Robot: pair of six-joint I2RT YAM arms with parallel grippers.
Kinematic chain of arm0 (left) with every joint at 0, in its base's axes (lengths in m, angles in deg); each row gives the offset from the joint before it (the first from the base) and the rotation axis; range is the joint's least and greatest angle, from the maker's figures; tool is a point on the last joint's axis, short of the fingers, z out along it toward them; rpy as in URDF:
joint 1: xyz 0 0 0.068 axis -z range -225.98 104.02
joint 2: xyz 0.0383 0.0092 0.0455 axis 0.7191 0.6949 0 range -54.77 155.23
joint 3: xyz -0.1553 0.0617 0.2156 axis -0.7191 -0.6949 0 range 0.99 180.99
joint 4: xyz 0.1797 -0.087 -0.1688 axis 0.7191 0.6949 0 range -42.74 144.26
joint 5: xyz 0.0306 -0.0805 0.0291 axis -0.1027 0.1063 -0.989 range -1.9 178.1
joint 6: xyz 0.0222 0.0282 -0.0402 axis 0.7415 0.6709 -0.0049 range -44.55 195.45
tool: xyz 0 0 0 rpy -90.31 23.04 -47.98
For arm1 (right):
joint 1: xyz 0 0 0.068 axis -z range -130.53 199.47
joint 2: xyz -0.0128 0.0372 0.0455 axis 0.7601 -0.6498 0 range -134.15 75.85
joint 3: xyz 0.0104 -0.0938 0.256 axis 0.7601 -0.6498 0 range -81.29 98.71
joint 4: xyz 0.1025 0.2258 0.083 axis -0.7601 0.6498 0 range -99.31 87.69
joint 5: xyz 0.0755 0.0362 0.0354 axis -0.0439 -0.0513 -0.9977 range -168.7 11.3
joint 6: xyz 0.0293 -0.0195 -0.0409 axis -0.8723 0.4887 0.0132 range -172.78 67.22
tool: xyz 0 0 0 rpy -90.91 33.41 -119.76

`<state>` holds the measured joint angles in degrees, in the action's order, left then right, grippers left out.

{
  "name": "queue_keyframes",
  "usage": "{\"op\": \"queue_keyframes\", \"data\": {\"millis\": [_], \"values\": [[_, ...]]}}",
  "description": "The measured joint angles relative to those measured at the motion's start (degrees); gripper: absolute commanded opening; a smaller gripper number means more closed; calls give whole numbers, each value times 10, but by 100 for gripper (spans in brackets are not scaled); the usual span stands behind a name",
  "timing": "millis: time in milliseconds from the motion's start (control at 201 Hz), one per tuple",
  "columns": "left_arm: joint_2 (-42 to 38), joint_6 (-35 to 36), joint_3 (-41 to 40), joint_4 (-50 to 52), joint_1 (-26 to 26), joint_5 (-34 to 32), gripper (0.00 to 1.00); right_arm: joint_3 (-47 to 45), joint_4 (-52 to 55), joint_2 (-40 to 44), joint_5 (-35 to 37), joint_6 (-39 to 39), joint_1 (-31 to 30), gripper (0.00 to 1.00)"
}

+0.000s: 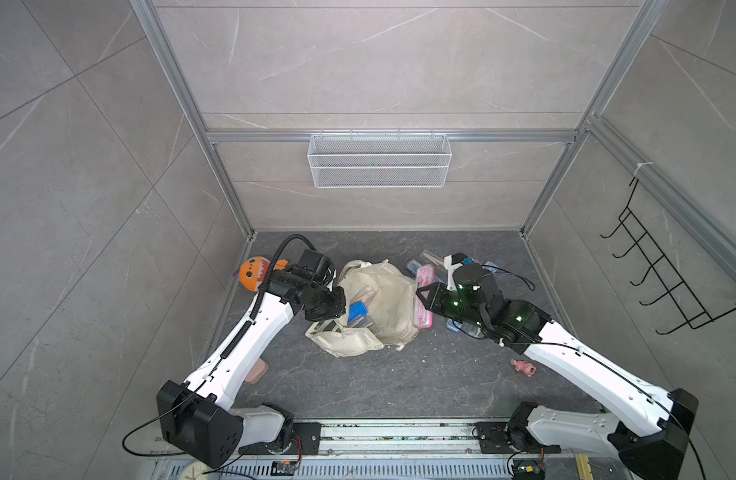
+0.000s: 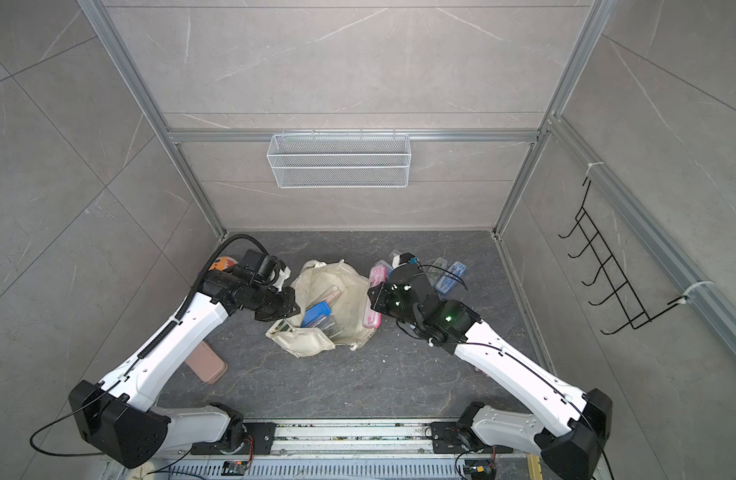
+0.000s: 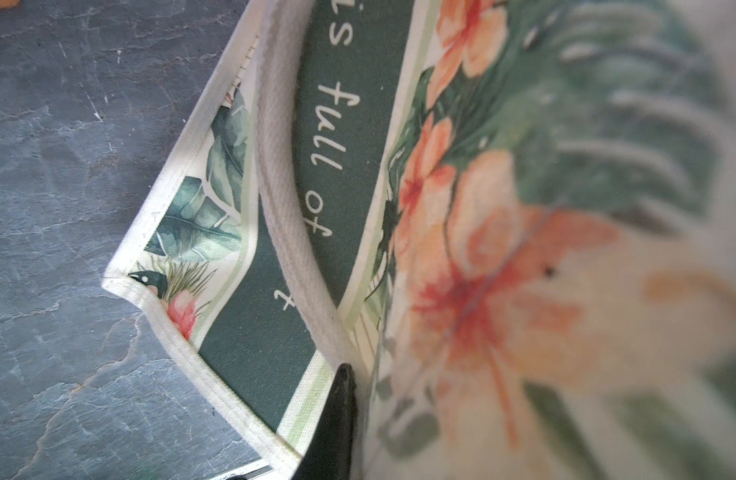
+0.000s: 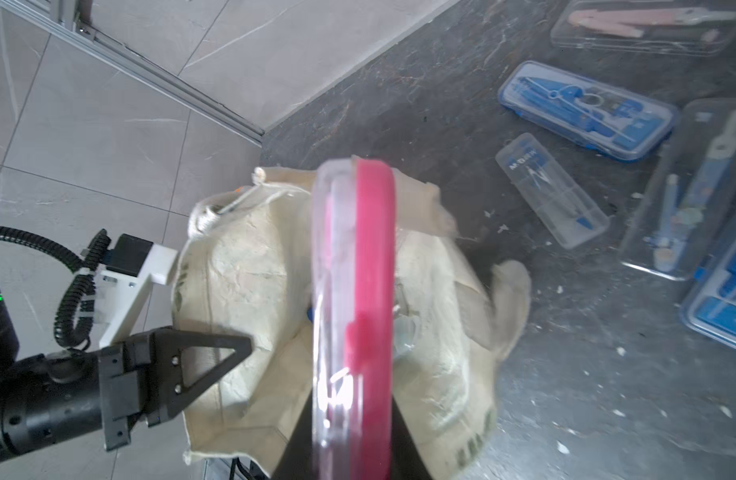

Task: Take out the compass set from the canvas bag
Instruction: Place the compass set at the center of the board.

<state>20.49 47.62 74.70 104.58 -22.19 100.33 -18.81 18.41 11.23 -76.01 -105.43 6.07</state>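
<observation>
Top views first: the left gripper (image 1: 339, 307) is down at its own side of the soft cream-white canvas bag (image 1: 382, 291), which lies crumpled on the dark stone-look table (image 1: 378, 382) between the arms. Just past its fingertips, inside the open mouth, a bright blue plastic case (image 1: 357, 311) shows. Across the bag the right gripper (image 1: 422, 296) clamps the pink-rimmed clear plastic compass set (image 1: 425, 275) around its middle. The box runs crosswise to the fingers, up in the air above the bag's right rim and outside the mouth, and it looks the same in both top views (image 2: 373, 276). Behind the right gripper's wrist lies a cluster of clear and blue boxes (image 2: 449, 279); behind the left gripper's wrist sits an orange plush toy (image 1: 251, 272).

Left wrist now: only one black finger (image 3: 342, 407) is in shot, tight against blurred floral cloth of the canvas bag (image 3: 241, 365). The white woven handle (image 3: 283, 187) and the dark green lettered panel run out ahead of it. The jaws are all but closed, pinching that cloth.

Right wrist: the compass set (image 4: 358, 257) stands on edge between the right gripper (image 4: 349, 449) fingers, firmly held. Beyond it is the canvas bag (image 4: 241, 274), with the left gripper (image 4: 233, 353) at its rim. Off to one side of the held box, a blue-framed compass box (image 4: 586, 112) and a small clear box (image 4: 551, 189) lie flat on the table
</observation>
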Motion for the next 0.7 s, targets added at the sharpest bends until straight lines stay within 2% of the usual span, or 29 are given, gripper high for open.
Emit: {"op": "queue_keyframes", "data": {"millis": [189, 374, 698], "values": [[2, 11, 0, 2, -40, 6, 0, -124, 10, 42, -20, -19, 0, 14], [6, 19, 5, 5, -66, 9, 0, -233, -37, 17, -61, -72, -1, 13], [8, 29, 7, 5, -68, 18, 0, -263, -186, -110, -68, -151, -20, 14]]}}
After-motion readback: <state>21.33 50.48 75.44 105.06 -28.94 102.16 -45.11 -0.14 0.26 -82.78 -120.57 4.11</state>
